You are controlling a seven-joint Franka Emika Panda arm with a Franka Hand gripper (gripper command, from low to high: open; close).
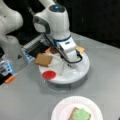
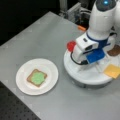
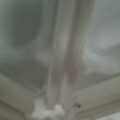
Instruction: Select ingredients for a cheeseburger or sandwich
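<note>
Hand (image 1: 68, 65) seemingly beside tomato (image 1: 48, 74)

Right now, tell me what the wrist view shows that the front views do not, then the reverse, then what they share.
Only the wrist view: a close look at pale ribs meeting on a white surface, apparently partitions of the round white divided tray.

Only the front views: the gripper low over that tray; a red tomato disc, tan-brown toast square, yellow cheese square and dark brown patty disc on it; a round white plate holding a second toast square under a green lettuce blob.

Shared: the tray alone.
</note>
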